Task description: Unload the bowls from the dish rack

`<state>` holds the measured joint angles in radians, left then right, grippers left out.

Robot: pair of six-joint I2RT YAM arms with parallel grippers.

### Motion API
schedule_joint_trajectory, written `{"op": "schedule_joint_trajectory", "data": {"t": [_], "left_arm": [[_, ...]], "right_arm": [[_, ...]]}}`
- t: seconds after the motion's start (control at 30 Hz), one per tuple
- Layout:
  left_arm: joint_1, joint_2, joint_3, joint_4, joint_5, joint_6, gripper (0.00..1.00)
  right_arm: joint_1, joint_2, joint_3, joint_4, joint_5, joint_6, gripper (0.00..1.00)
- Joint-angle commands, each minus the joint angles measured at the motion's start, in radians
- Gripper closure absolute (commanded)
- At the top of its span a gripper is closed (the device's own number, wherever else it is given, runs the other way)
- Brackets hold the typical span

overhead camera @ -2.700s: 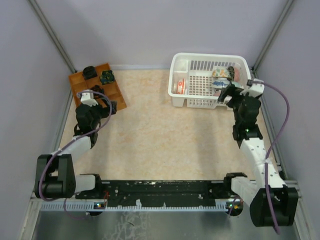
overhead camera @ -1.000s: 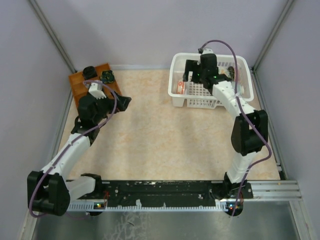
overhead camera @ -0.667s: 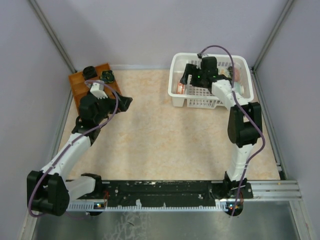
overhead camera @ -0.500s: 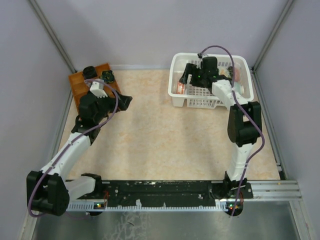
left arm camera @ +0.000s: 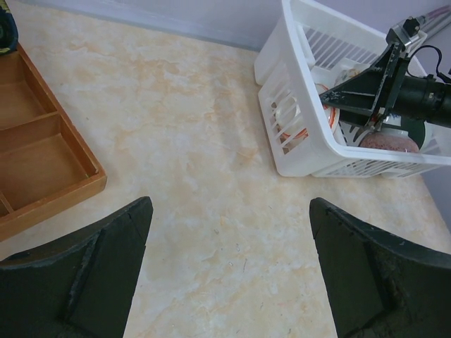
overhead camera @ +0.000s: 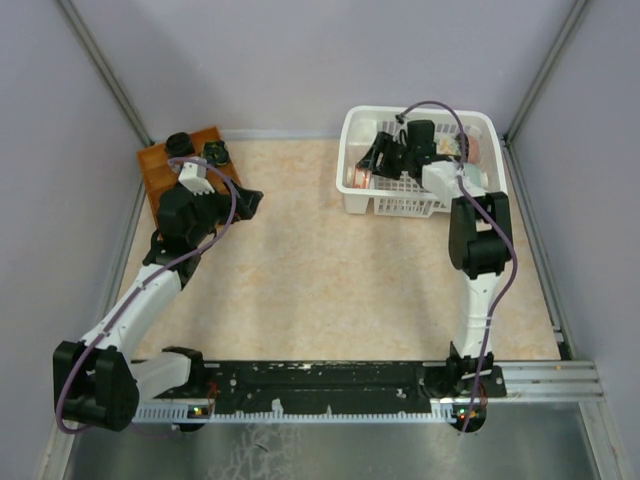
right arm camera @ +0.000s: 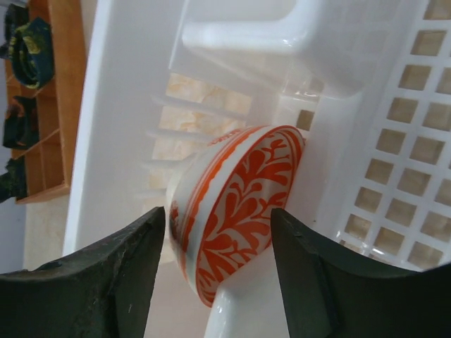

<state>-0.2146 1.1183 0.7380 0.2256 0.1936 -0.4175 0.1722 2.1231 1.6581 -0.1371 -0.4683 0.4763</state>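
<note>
The white dish rack (overhead camera: 400,205) stands at the back right and also shows in the left wrist view (left arm camera: 310,151). An orange-red bowl with white pattern (right arm camera: 232,211) stands on edge at the rack's left end (overhead camera: 359,178), against an upright divider. My right gripper (right arm camera: 220,236) is inside the rack (overhead camera: 373,163), open, with one finger on each side of this bowl and not closed on it. Other bowls (overhead camera: 470,150) sit at the rack's right end, partly hidden by the arm. My left gripper (overhead camera: 250,203) is open and empty over the bare table (left arm camera: 229,267).
An orange-brown compartment tray (overhead camera: 160,165) with small dark items (right arm camera: 32,42) lies at the back left, its corner in the left wrist view (left arm camera: 42,155). Grey walls close in the table on three sides. The rack's slotted wall (right arm camera: 134,105) is just beyond the bowl.
My right arm has swung from above the rack's right end down into the rack and pushed left until its fingers straddle the orange-red bowl. My left gripper has moved right, off the tray.
</note>
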Motion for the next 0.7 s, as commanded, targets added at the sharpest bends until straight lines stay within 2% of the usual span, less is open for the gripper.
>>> {"op": "schedule_joint_trajectory", "data": {"t": [0.0,0.13,0.47,0.67], "left_arm": [[-0.006,0.005,0.019,0.003,-0.016,0.015,0.02],[-0.006,0.002,0.009,0.004,-0.024,0.016,0.02],[-0.006,0.003,-0.004,0.013,-0.024,0.006,0.02],[-0.006,0.0,-0.014,0.019,-0.024,0.001,0.02]], "right_arm": [[-0.015,0.007,0.028,0.127,-0.121,0.075,0.42],[-0.017,0.006,0.015,0.157,-0.147,0.093,0.53],[-0.018,0.003,-0.017,0.164,-0.179,0.111,0.59],[-0.018,0.004,-0.03,0.17,-0.194,0.121,0.69]]}}
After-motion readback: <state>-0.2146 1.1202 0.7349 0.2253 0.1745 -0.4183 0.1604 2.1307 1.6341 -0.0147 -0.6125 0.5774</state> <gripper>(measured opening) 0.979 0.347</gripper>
